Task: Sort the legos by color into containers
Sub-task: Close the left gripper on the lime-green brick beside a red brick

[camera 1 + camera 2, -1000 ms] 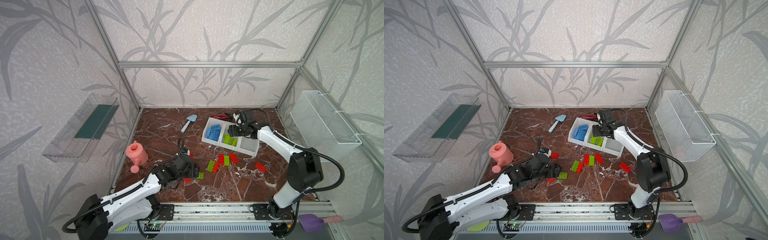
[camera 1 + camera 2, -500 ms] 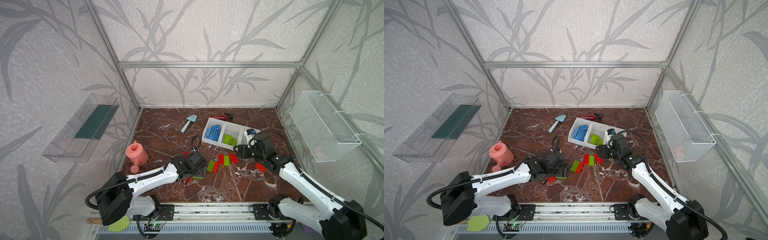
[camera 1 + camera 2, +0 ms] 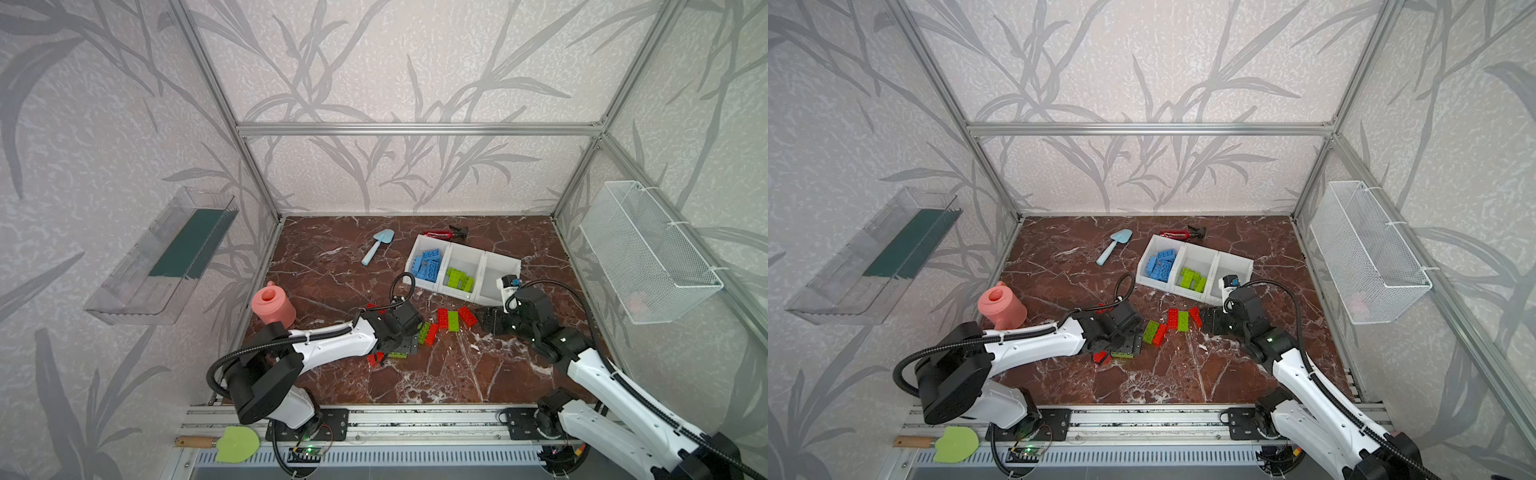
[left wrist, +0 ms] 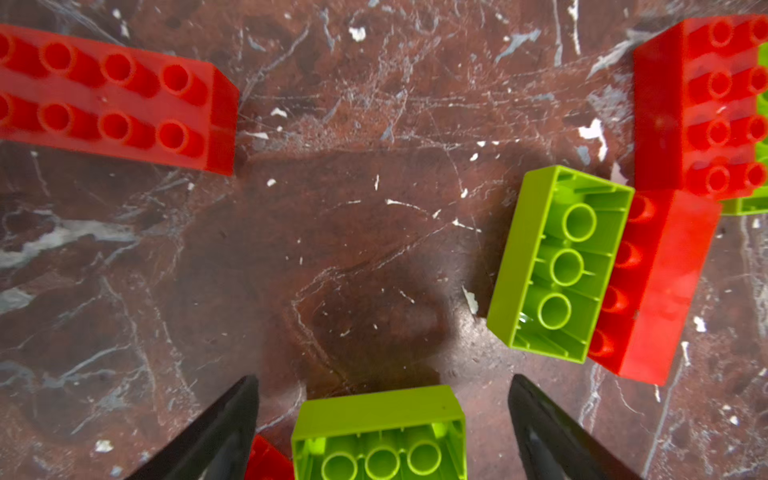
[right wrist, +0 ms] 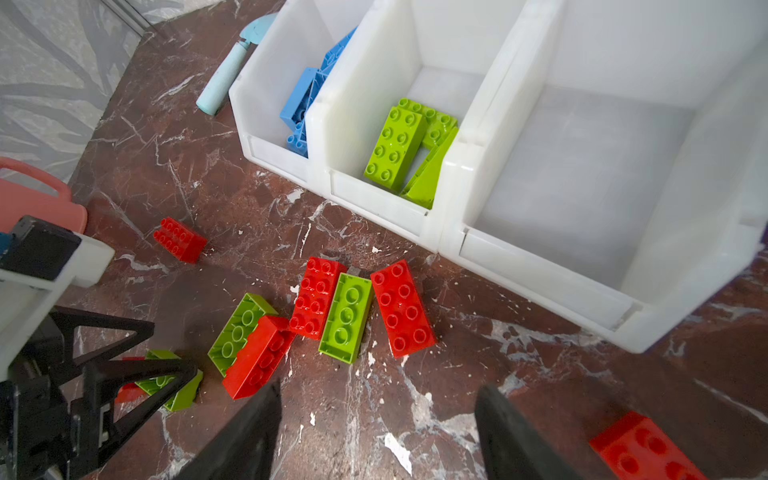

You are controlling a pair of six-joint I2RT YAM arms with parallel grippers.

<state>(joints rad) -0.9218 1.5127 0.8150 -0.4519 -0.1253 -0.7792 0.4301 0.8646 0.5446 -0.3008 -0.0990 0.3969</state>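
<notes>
Only the right wrist view shows the stray red lego [image 5: 646, 451].

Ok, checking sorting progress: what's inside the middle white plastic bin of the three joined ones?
The middle bin holds only lime green studded bricks: one lies studs-up on top, another sits behind it, and a sloped piece is beside it. Anything beneath them is covered.
</notes>
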